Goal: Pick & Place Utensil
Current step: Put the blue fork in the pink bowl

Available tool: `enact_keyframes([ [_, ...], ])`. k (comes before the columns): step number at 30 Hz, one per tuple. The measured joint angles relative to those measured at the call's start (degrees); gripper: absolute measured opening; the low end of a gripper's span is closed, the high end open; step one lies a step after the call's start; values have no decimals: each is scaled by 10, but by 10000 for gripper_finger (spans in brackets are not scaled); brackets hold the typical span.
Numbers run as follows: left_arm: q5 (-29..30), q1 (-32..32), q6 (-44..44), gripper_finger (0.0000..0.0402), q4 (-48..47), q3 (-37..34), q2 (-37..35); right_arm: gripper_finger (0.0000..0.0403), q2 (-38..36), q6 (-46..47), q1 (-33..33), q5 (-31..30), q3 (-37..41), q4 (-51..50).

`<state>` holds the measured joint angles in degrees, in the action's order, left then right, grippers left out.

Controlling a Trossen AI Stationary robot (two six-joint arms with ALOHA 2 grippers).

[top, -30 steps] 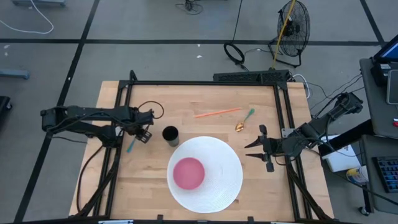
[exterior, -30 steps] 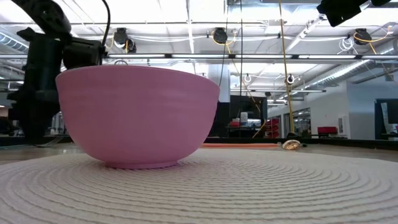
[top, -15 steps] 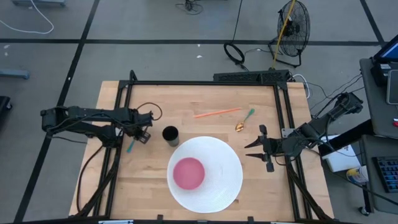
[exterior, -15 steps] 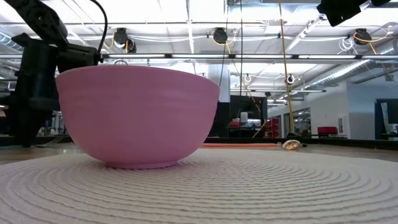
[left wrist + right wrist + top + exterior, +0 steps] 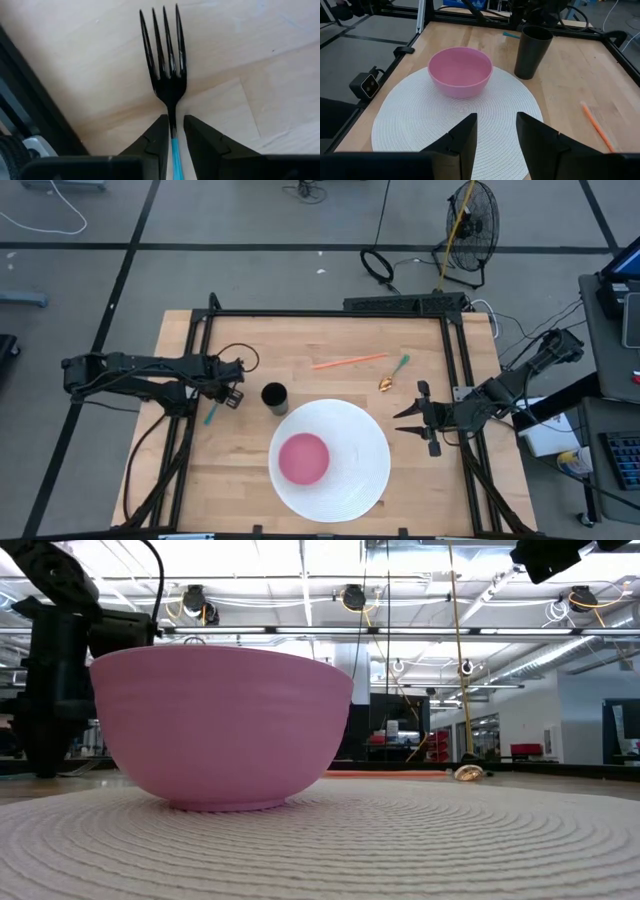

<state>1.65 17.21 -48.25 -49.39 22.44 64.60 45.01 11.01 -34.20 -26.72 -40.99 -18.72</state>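
Surface (image 5: 330, 340): your wooden work area inside a black frame; both arms reach in from its sides.
Mat (image 5: 355, 480): round and white, the biggest thing you have lying there. Your right fingers point at it from just off its edge.
Bowl (image 5: 303, 458): pink, upright on the mat, well apart from both sets of fingers.
Cup (image 5: 274, 396): black, upright, just beside your left fingers, between them and the mat.
Left fingers (image 5: 173, 131): low over the surface by the frame's side rail. You have them nearly together with the fork handle between them; whether they press it you cannot tell.
Right fingers (image 5: 495, 135): apart, with nothing between them, hanging beside the mat.
Fork (image 5: 167, 75): black tines, blue handle, flat on the wood. The tines stick out ahead of your left fingers.
Straw (image 5: 349, 361): orange, far from your left fingers, past the cup.
Spoon (image 5: 392, 374): gold bowl, green handle, near your right fingers, just past the mat.
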Motion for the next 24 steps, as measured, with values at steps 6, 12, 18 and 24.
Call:
enact_keyframes([
  [6, -7, 0, 7, 58, -6, 4, 0, 130, 0, -2, 0, 0, 0, 0],
  [12, -11, 0, 6, 12, -4, 5, 0, 130, 0, -2, 0, 0, 0, 0],
  [18, 0, 0, 1, 7, -4, 6, 0, 130, 0, -2, 0, 0, 0, 0],
  [24, 19, 0, 3, 4, -11, 25, 0, 130, 0, -2, 0, 0, 0, 0],
])
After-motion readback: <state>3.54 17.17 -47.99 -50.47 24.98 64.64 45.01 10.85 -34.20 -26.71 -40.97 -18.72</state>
